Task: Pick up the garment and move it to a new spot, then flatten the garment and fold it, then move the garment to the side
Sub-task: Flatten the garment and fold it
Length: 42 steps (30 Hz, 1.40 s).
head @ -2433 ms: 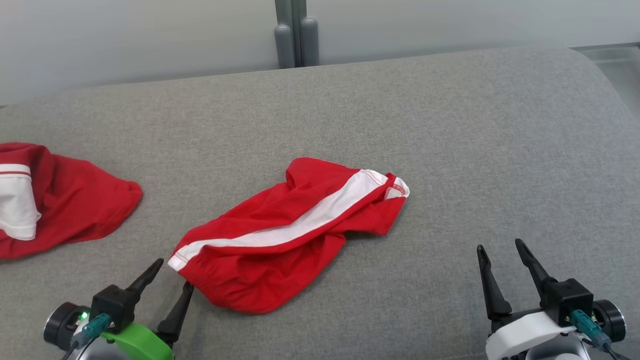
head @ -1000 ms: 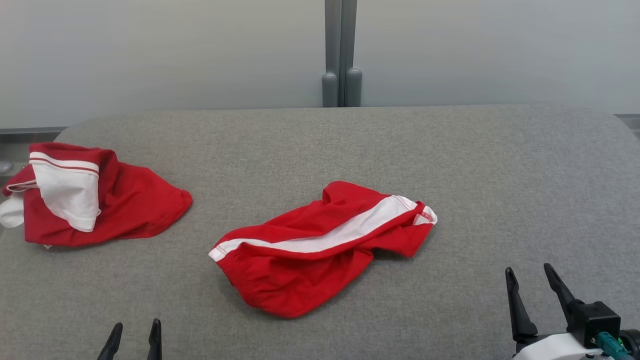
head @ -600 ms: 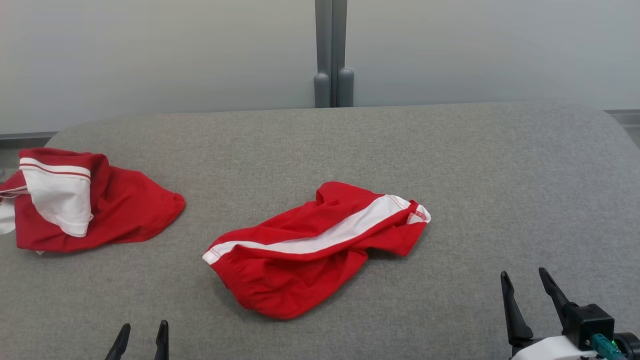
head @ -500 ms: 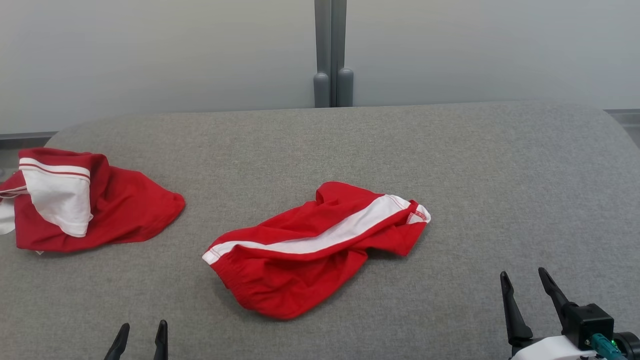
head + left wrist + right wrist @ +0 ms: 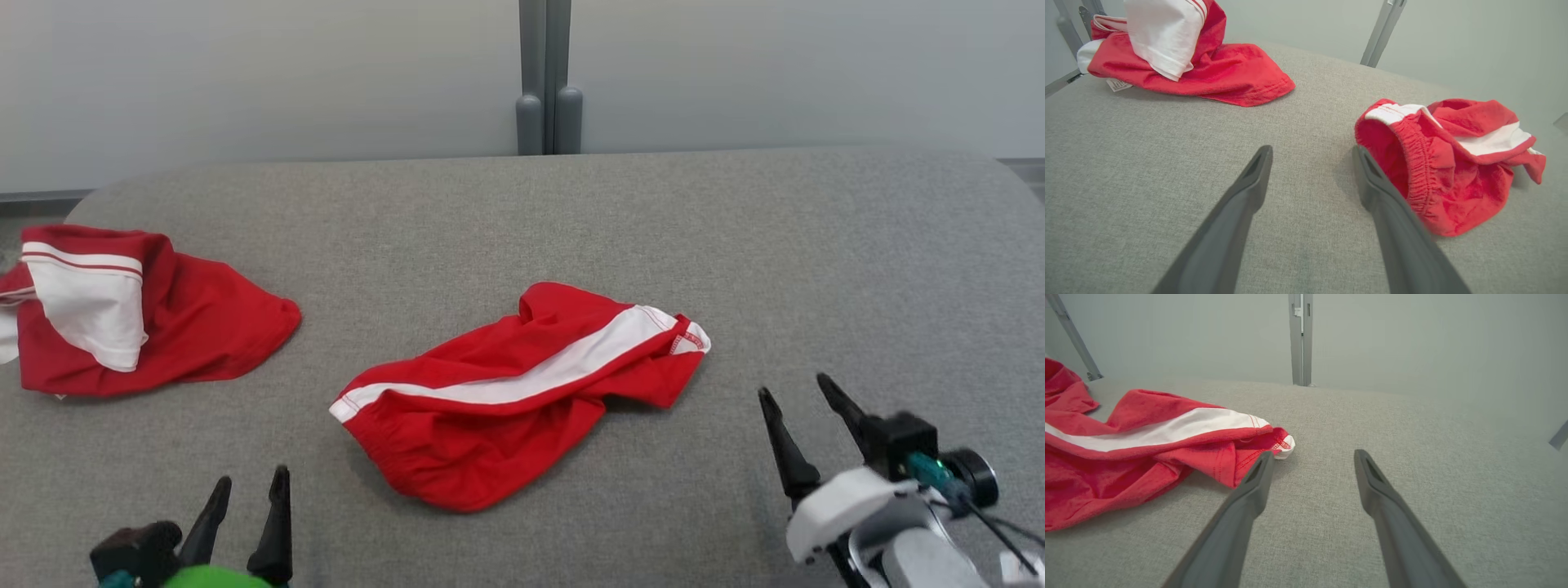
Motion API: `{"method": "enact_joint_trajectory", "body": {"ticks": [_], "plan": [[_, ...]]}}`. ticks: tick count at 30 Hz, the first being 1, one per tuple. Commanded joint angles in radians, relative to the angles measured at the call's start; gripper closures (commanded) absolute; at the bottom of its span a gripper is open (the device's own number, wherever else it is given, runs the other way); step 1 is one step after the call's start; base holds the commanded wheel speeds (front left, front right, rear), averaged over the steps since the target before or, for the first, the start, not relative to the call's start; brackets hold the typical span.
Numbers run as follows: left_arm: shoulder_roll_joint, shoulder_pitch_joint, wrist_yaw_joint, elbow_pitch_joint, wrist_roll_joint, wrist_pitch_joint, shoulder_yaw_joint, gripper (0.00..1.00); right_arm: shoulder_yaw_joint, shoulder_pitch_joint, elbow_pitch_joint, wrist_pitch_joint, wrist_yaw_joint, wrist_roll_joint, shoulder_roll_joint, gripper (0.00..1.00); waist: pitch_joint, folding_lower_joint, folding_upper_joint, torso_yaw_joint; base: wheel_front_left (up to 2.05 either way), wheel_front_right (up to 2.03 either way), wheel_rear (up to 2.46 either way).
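So the red shorts (image 5: pixel 522 392) lay crumpled and unheld mid-way across the grey surface (image 5: pixel 816 245), with the left tool (image 5: pixel 251 476) and right tool (image 5: pixel 793 385) flanking them, each spread apart and empty, seemingly lined up for the first pick-up.

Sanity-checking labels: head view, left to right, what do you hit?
crumpled red garment with white panel → red fabric shorts with white side stripe → right gripper, two dark fingers, open

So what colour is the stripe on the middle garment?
White; the stripe shows best in head view.
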Motion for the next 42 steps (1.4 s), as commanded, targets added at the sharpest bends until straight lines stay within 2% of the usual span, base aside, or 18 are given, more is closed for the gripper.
{"method": "enact_joint_trajectory", "body": {"ticks": [1,3,6,9,11,18,25,42], "plan": [[-0.018,-0.038,0.008,-0.033,-0.046,0.050,0.008,0.00,0.054,-0.083,0.015,0.037,-0.001,0.020,-0.041,0.00,0.040,-0.0001,0.0000,0.008,0.00,0.00,0.00],[-0.026,-0.066,0.019,-0.080,-0.083,0.133,0.008,0.00,0.131,-0.181,0.034,0.108,-0.001,0.062,-0.082,0.00,0.077,-0.0001,0.0000,0.014,0.00,0.00,0.00],[-0.019,-0.111,0.070,-0.149,-0.081,0.233,0.005,0.00,0.230,-0.328,0.052,0.226,-0.001,0.121,-0.147,0.00,0.131,-0.0001,0.0000,0.031,0.00,0.00,0.00],[-0.072,-0.156,0.118,-0.200,-0.147,0.306,0.010,0.00,0.321,-0.458,0.074,0.329,-0.001,0.179,-0.188,0.00,0.169,-0.0001,0.0000,0.052,0.00,0.00,0.00],[-0.086,-0.180,0.139,-0.222,-0.192,0.351,0.010,0.00,0.384,-0.523,0.091,0.386,-0.001,0.219,-0.212,0.00,0.187,-0.0001,0.0000,0.070,0.00,0.00,0.00],[-0.095,-0.227,0.160,-0.260,-0.223,0.475,-0.050,0.00,0.582,-0.668,0.140,0.510,-0.001,0.358,-0.280,0.00,0.215,-0.0001,0.0000,0.122,0.00,0.00,0.00],[-0.105,-0.210,0.176,-0.298,-0.268,0.558,-0.091,0.00,0.678,-0.717,0.167,0.554,-0.001,0.453,-0.328,0.00,0.224,-0.0001,0.0000,0.145,0.00,0.00,0.00],[-0.100,-0.243,0.202,-0.344,-0.303,0.641,-0.110,0.00,0.763,-0.772,0.103,0.646,-0.001,0.566,-0.416,0.00,0.248,-0.0001,0.0000,0.132,0.00,0.00,0.00]]}}
